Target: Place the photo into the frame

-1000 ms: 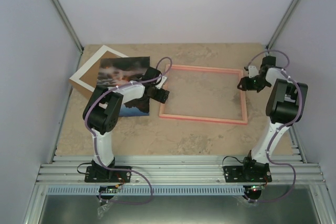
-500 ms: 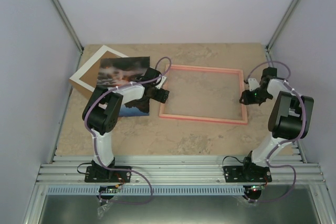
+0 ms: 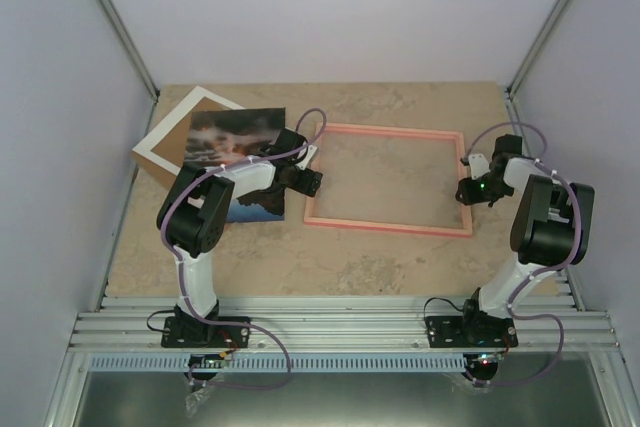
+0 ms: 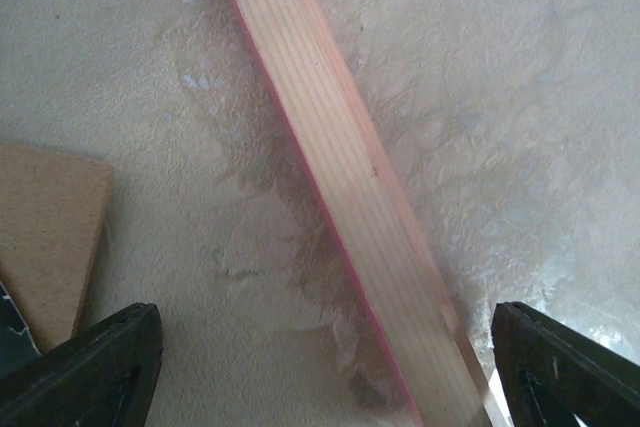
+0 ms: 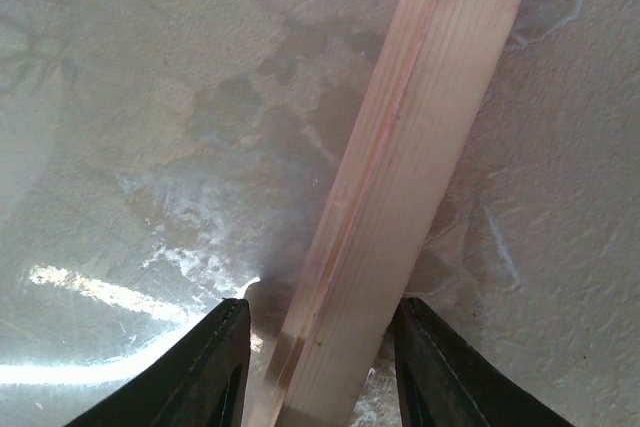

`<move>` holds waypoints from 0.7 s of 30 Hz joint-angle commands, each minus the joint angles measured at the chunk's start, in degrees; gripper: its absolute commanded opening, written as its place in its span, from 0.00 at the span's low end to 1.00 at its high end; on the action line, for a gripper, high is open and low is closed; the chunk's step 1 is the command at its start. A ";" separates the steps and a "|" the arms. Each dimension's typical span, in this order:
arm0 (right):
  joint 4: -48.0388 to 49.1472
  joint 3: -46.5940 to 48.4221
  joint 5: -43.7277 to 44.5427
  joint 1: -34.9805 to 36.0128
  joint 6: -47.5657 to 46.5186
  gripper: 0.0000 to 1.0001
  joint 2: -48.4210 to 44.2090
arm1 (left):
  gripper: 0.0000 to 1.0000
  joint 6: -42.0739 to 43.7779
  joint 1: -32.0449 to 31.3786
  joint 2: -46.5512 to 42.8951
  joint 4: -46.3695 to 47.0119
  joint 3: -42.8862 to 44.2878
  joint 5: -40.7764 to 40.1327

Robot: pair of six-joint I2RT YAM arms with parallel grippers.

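**Claws at both short ends of the frame, photo lying outside it**

The left claw (image 3: pixel 305 182) sits low over the frame's left-hand rail, about halfway down. Its wrist camera shows the left claw (image 4: pixel 320 367) with jaws wide apart. One dark finger (image 4: pixel 100 367) is in the bottom left corner of that picture and the other in the bottom right. The pale rail crosses diagonally between them without touching either.

The right claw (image 3: pixel 470 190) is at the opposite end, over the right-hand rail about halfway down. In its own view the right claw (image 5: pixel 315 347) straddles that rail, with a finger (image 5: pixel 225 367) close in on each side. The right finger looks to meet the wood, while a thin dark gap shows at the left one. I cannot tell whether the rail is actually pinched.

The thin pink frame lies flat on the table (image 3: pixel 400 97), centre-right in the overhead picture, with bare tabletop showing through its opening. The photo (image 3: pixel 235 137) lies face up outside the frame, just left of its left rail (the left arm crosses over part of the print). The photo's upper left part overlaps a white mat (image 3: pixel 165 142) that lies askew towards the upper left of the table. A brown board (image 4: pixel 45 227) corner shows at the left edge of the left wrist view, apart from the rail.
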 commanded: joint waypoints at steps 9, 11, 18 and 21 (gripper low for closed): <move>-5.89 3.78 -4.76 -0.19 -3.76 0.53 -3.34 | 0.93 -1.17 0.05 -3.38 -4.01 -2.62 3.35; -5.73 5.70 -6.55 -0.25 -3.50 0.56 -2.72 | 0.94 -1.01 0.07 -4.62 -3.24 -1.69 3.64; -1.59 14.35 -7.94 -0.30 0.16 0.65 4.28 | 0.94 -2.10 0.46 0.39 -2.73 7.30 1.67; 0.59 18.04 -7.75 -0.28 2.17 0.67 7.77 | 0.94 -2.43 0.87 4.15 -2.97 12.16 -0.31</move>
